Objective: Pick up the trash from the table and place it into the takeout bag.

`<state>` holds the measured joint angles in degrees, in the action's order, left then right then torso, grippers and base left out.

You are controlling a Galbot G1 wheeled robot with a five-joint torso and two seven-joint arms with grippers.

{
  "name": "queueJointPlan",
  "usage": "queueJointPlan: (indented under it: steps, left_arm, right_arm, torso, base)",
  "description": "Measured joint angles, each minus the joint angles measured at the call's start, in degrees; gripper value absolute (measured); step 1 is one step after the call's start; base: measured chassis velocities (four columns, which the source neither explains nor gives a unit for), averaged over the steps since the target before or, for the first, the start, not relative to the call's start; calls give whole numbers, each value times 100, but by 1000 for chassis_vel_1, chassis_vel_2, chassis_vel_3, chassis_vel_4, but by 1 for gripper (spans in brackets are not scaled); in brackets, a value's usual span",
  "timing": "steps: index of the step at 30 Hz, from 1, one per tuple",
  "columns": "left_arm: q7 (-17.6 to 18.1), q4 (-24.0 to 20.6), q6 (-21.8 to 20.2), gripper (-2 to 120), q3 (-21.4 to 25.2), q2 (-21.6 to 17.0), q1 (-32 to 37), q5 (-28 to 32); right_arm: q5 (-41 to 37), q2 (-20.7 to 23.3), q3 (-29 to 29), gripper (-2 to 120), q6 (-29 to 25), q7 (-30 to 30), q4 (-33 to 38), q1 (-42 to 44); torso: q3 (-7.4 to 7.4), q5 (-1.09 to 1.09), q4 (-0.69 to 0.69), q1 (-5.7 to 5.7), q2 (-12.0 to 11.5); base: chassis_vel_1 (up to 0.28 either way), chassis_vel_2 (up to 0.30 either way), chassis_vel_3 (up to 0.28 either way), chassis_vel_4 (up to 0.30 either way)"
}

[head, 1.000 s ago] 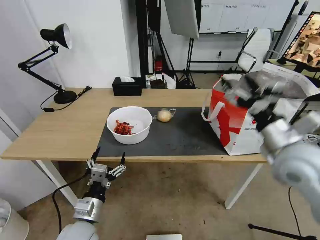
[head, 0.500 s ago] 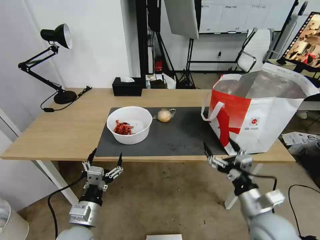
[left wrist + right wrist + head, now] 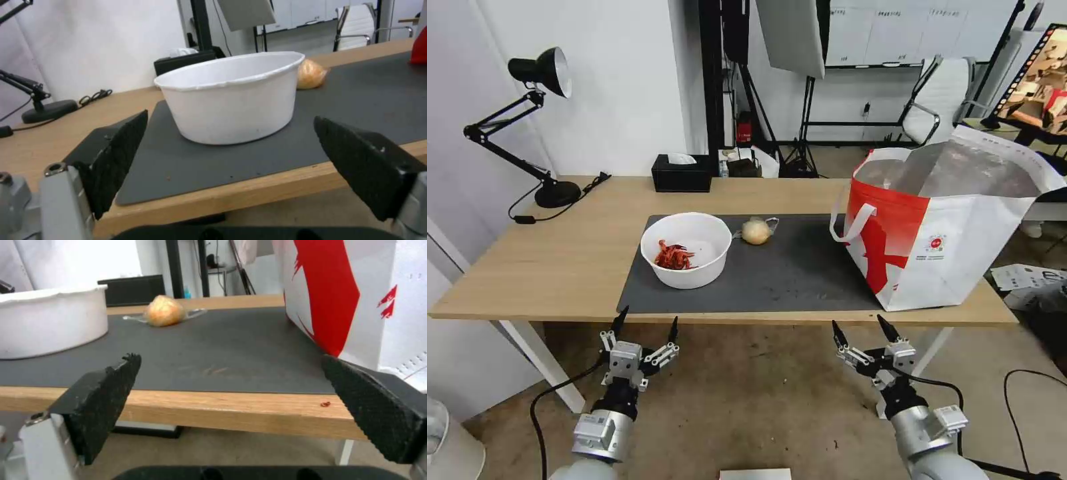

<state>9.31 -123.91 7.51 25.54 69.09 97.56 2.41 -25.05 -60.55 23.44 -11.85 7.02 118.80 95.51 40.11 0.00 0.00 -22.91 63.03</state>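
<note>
Left hand: below the counter's near edge, in front of the bowl, fingers spread wide, holding nothing.
Right hand: below the near edge, in front of the bag's left corner, fingers spread wide, empty.
Counter: light wood with a dark mat across its middle.
Bowl: on the mat's left part; the head view shows red shells inside, while the left wrist view shows just its white outer wall.
Lump: yellowish, in clear wrap, on the mat just right of the bowl toward the far edge; the right wrist view shows the wrap's loose ends lying flat on the mat.
Bag: upright on the counter's right end, mouth open; the head view shows its foil lining, the right wrist view its red-and-white side.
Tissue box: black, at the far edge.
Lamp: far left corner.
</note>
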Motion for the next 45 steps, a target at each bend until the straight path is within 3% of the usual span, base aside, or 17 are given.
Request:
queueJointPlan:
  steps: [3, 9, 12, 15, 17, 20, 21, 23, 25, 26, 27, 28, 30, 37, 45]
  left_arm:
    - [-1, 38, 20, 100, 1, -9, -5, 2]
    - [0, 84, 25, 100, -43, -85, -92, 25]
    - [5, 83, 23, 100, -18, -109, -96, 40]
    - [4, 89, 19, 100, -13, -110, -99, 42]
    - [4, 92, 18, 100, -13, -108, -101, 42]
    - [5, 142, -6, 100, -17, -67, -109, 40]
    - [5, 142, -6, 100, -17, -67, -109, 40]
    - [4, 151, -20, 100, 23, -55, -92, 36]
    - [4, 151, -20, 100, 23, -55, -92, 36]
    - [-16, 164, -27, 100, 80, -28, -54, 25]
    - [-20, 168, -28, 100, 110, -1, -26, 16]
    - [-20, 168, -28, 100, 110, -1, -26, 16]
    - [-25, 168, -27, 100, 161, 63, 40, -5]
    - [-38, 89, -7, 100, 324, 146, 208, -33]
    - [-80, -22, 26, 100, 445, 184, 332, -32]
  right_arm:
    - [-35, 14, -18, 100, 34, 5, 0, -70]
    - [-683, 487, -283, 100, 282, -6, -13, -938]
    - [-1384, 1044, -818, 100, 542, -188, -230, -1992]
    - [-1750, 1264, -1196, 100, 669, -284, -457, -2639]
    - [-1800, 1286, -1261, 100, 683, -291, -494, -2748]
    - [-2253, 1330, -2427, 100, 817, -197, -1207, -4409]
    - [-2253, 1330, -2427, 100, 817, -197, -1207, -4409]
    - [-2305, 1168, -3031, 100, 904, 19, -1668, -5143]
    - [-2305, 1168, -3031, 100, 904, 19, -1668, -5143]
    - [-2322, 845, -3595, 100, 968, 321, -2259, -6010]
    - [-2369, 638, -3805, 100, 1028, 430, -2566, -6376]
    - [-2369, 638, -3805, 100, 1028, 430, -2566, -6376]
    - [-2451, 190, -4135, 100, 1215, 578, -3188, -6957]
    - [-2428, -693, -4455, 100, 1974, 795, -4488, -7649]
    - [-2003, -1047, -4589, 100, 2626, 972, -5069, -7820]
  torso:
    - [0, 0, -2, 0, 0]
    - [0, 0, -2, -1, 0]
    - [1, 0, 4, -2, 0]
    - [1, 0, -1, -1, 0]
    - [1, 0, -1, -1, -1]
    - [1, -1, 0, -2, 0]
    - [1, -1, 0, -2, 0]
    - [2, 2, -2, -2, -1]
    - [2, 2, -2, -2, -1]
    - [1, -3, 0, -2, -1]
    - [2, -1, 2, -2, -1]
    - [2, -1, 2, -2, -1]
    - [1, -3, 1, -2, -1]
    - [1, -1, 1, -2, -1]
    - [0, 0, 0, -1, -1]
  base:
    - [0, 0, 0, 0]
    - [0, 0, 0, 0]
    - [0, 0, 0, 0]
    - [0, 0, 0, 0]
    - [0, 0, 0, 0]
    - [0, 0, 0, 0]
    - [0, 0, 0, 0]
    - [0, 0, 0, 0]
    - [0, 0, 0, 0]
    - [0, 0, 0, 0]
    - [0, 0, 0, 0]
    - [0, 0, 0, 0]
    - [0, 0, 0, 0]
    - [0, 0, 0, 0]
    - [0, 0, 0, 0]
